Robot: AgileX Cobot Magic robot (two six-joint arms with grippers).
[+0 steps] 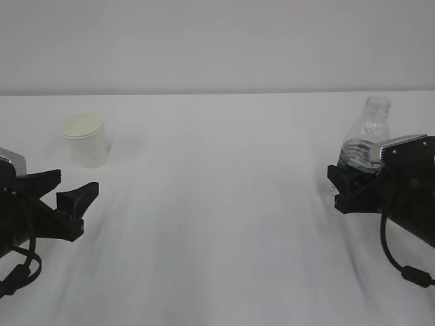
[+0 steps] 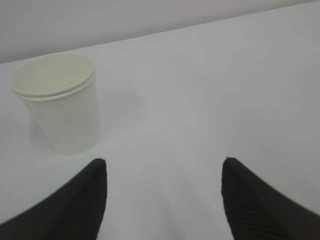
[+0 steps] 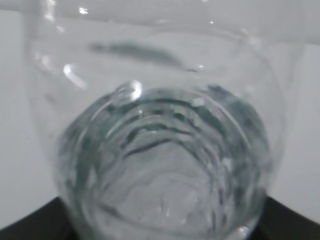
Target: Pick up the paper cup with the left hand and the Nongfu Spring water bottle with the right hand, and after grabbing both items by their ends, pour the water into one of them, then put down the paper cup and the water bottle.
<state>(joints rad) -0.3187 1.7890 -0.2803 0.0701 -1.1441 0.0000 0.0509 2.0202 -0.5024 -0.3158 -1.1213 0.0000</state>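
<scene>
The paper cup [image 1: 85, 139] stands upright on the white table [image 1: 217, 224], at the far left of the exterior view, mouth open to the ceiling. In the left wrist view it sits ahead and to the left of the claw; a double line shows at its rolled rim [image 2: 52, 82], and its wall tapers down to the base. The left hand [image 1: 71, 197] hovers above the table, near the cup but not touching it. Its two black fingers [image 2: 82, 200] are spread wide apart with only bare table between them, and the cup is outside that gap, beyond the left finger.

The Nongfu Spring water bottle [image 1: 368, 136] stands at the right side of the table, capless, its clear ribbed neck rising above the right hand [image 1: 353, 187]. A greenish tint shows just above the gripper's black body. The right wrist view is filled by the bottle's ribbed clear wall [image 3: 165, 165], very close to the lens, with black finger parts visible at the lower corners on either side of it. The bottle's lower part sits between the right fingers, which flank it closely; whether they press on the plastic cannot be told. Whether water is inside cannot be made out. Cup and bottle stand well apart, across the table's width.
</scene>
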